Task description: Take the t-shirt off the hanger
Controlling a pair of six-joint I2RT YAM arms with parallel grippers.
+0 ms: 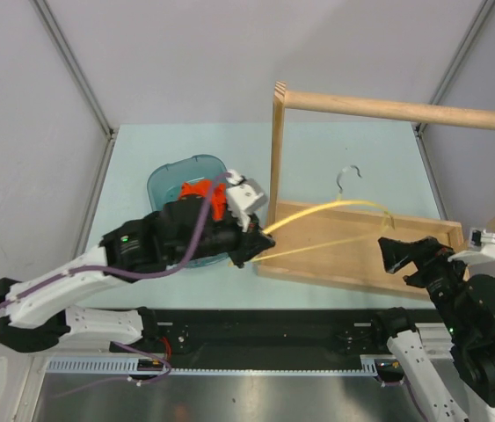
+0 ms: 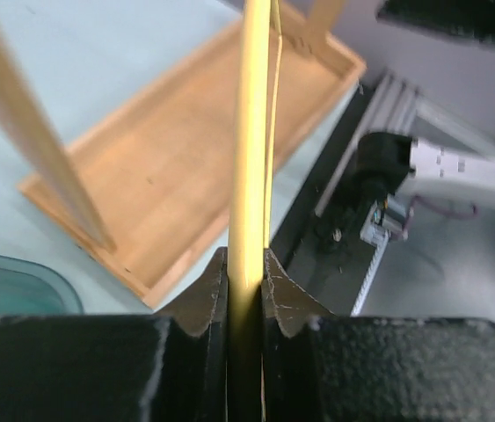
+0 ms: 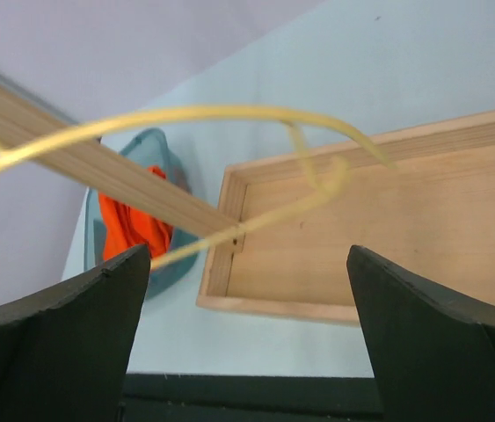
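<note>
The pale-yellow hanger [image 1: 335,209] stretches bare over the wooden rack base, its grey wire hook [image 1: 346,178] pointing to the far side. My left gripper [image 1: 249,251] is shut on the hanger's left end, which runs up between the jaws in the left wrist view [image 2: 249,176]. The orange t-shirt [image 1: 201,199] lies in the blue tub, off the hanger; it also shows in the right wrist view [image 3: 133,224]. My right gripper [image 1: 396,255] is open and empty near the hanger's right end [image 3: 229,114].
The blue plastic tub [image 1: 170,180] sits left of the light-wood rack. The rack's base tray [image 1: 405,264] lies at centre right, its upright post [image 1: 276,149] at the left end and its rod [image 1: 388,110] overhead. Grey walls close in at both sides.
</note>
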